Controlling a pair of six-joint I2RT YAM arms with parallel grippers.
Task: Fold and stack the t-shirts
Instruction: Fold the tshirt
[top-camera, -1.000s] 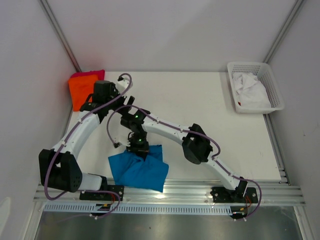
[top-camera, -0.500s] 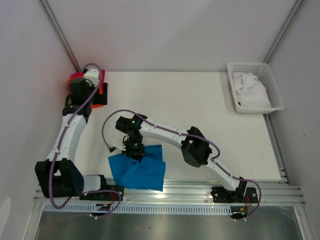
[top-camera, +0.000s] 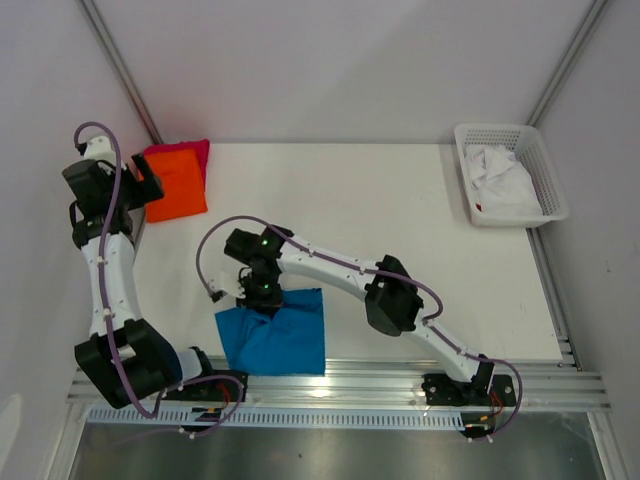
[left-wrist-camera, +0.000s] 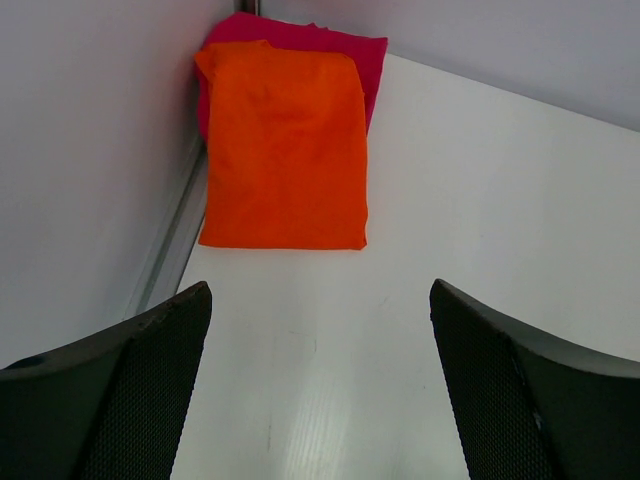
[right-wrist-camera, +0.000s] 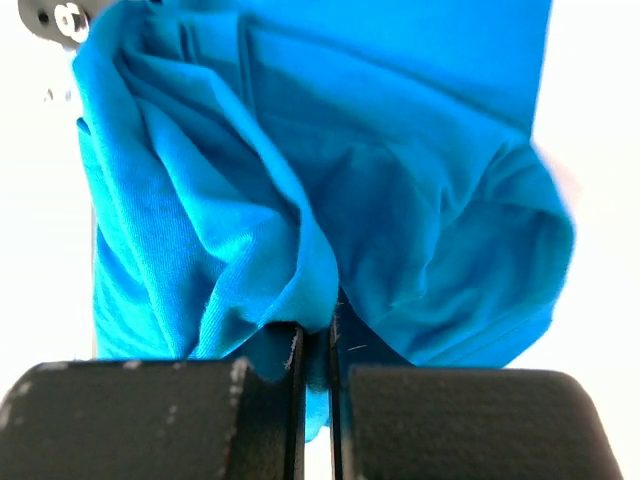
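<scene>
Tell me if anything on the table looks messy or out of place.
The blue shirt at the near edge is bunched and wrinkled, pinched in the right pincer. The orange shirt lies neatly folded on the red one.

No readable text, labels, brand names, numbers or signs appear on anything in any of the three camera views.

place: robot lab test cell | evidence: white panel walls (top-camera: 350, 70), aluminium rail (top-camera: 380, 378), white table (top-camera: 400, 200)

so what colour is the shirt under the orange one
The bottom shirt is pinkish-red, clearest in the left wrist view.
</scene>
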